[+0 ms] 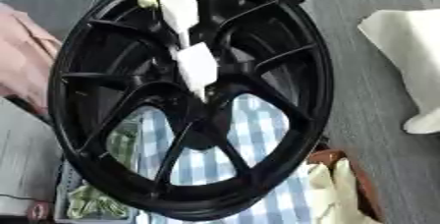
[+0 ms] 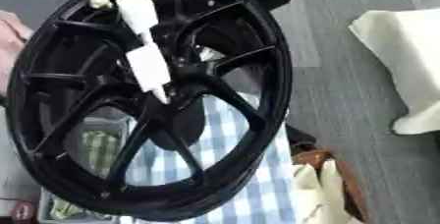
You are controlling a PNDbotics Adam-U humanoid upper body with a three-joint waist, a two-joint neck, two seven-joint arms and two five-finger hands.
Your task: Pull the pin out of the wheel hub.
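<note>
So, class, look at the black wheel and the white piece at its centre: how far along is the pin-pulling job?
Done: nothing visible yet. The white pin stands slanted with its tip at the hub of the black wheel, so it does not look pulled out. In hand: nothing, as neither robot hand shows in either view. Left: grasp the pin and draw it out of the hub.

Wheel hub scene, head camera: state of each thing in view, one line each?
wheel hub: black spoked rim, fills the view, seen face-on and tilted.
white pin: two white blocks on a thin rod, tip at the hub centre; whether still seated cannot be told.
checked cloth: blue and white, seen through the spokes behind the rim.
white fabric: lying on the grey floor, right of the rim.
Robot hands: neither in view.
</note>
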